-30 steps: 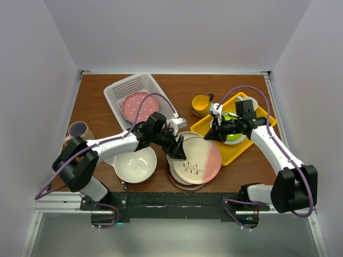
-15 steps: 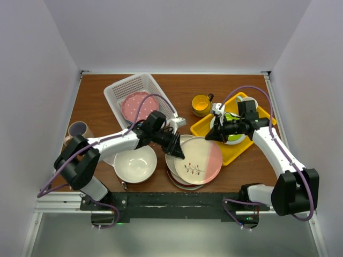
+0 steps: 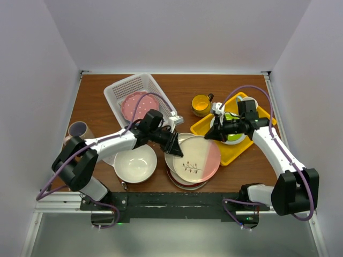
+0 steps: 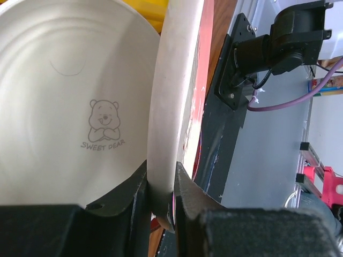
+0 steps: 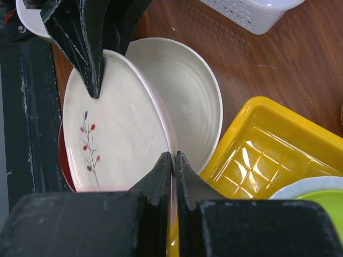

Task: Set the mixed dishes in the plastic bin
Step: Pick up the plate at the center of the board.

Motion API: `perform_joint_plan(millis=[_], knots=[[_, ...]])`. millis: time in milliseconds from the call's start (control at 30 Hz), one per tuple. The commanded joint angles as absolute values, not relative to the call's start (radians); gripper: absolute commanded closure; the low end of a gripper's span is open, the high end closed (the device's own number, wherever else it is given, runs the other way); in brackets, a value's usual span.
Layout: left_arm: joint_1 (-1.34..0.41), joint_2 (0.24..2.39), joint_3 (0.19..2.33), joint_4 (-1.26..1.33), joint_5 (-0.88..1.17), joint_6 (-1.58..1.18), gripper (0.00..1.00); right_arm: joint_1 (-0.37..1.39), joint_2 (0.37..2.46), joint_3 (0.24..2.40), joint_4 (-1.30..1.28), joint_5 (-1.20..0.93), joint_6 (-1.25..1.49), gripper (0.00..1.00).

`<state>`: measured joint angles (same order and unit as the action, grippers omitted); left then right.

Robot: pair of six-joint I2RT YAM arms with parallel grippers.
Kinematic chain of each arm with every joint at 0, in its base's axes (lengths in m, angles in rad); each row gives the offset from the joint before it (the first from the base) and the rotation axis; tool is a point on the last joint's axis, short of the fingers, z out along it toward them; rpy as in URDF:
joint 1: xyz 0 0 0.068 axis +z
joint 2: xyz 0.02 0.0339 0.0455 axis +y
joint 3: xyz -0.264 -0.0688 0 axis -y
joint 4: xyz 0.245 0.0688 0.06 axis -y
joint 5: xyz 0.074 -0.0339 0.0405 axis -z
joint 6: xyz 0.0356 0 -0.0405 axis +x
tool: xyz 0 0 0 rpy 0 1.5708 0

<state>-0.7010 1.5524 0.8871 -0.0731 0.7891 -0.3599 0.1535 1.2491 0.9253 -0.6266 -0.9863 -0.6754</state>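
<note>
My left gripper [image 3: 173, 143] [image 4: 161, 187] is shut on the left rim of the cream-pink plate [image 3: 194, 158] [image 4: 174, 80], which tilts above a stack. Under it lie a white plate printed with a bear [image 4: 69, 107] [image 5: 187, 91] and the dark red-rimmed bowl [image 3: 185, 183]. My right gripper [image 3: 213, 134] [image 5: 174, 158] is shut on the same plate's [image 5: 118, 134] back edge. The plastic bin [image 3: 120, 88] stands at the back left with the pink dotted plate [image 3: 136, 105] inside. The large cream bowl [image 3: 135, 164], yellow mug [image 3: 201, 104] and pinkish mug [image 3: 77, 131] sit on the table.
A yellow tray [image 3: 236, 152] [image 5: 257, 144] at the right carries a lime-green plate [image 3: 233, 136] and a white cup [image 3: 249, 101]. The left arm stretches between the bin and the cream bowl. Walls close in the table on three sides.
My left gripper has shut on the cream-pink plate's rim and drawn back a little to the upper left, tipping the plate. The right arm has barely moved.
</note>
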Motion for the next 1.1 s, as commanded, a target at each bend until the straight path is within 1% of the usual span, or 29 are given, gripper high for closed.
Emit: perform_joint_plan(millis=[0,33,133,167,367,667,800,1067], knots=[[-0.684,1.49,0.882,0.078,0.853,-0.345,1.0,0.153,1.249,0.96,-0.611,-1.017,-0.681,0.94],[-0.68,1.485,0.877,0.081,0.856,-0.351,1.0,0.153,1.249,0.962,-0.612,-1.019,-0.683,0.89],[-0.67,1.471,0.868,0.1,0.87,-0.367,1.0,0.152,1.247,0.962,-0.615,-1.023,-0.681,0.83],[-0.667,1.468,0.865,0.107,0.873,-0.371,1.0,0.15,1.247,0.962,-0.617,-1.023,-0.681,0.78],[-0.652,1.445,0.85,0.147,0.893,-0.406,1.0,0.141,1.238,0.962,-0.623,-1.035,-0.684,0.62],[-0.627,1.428,0.83,0.196,0.923,-0.456,1.0,0.123,1.227,0.957,-0.627,-1.045,-0.68,0.45],[-0.617,1.413,0.816,0.219,0.933,-0.483,1.0,0.107,1.218,0.957,-0.632,-1.054,-0.678,0.34],[-0.611,1.388,0.807,0.229,0.939,-0.509,1.0,0.068,1.189,0.962,-0.653,-1.094,-0.687,0.22]])
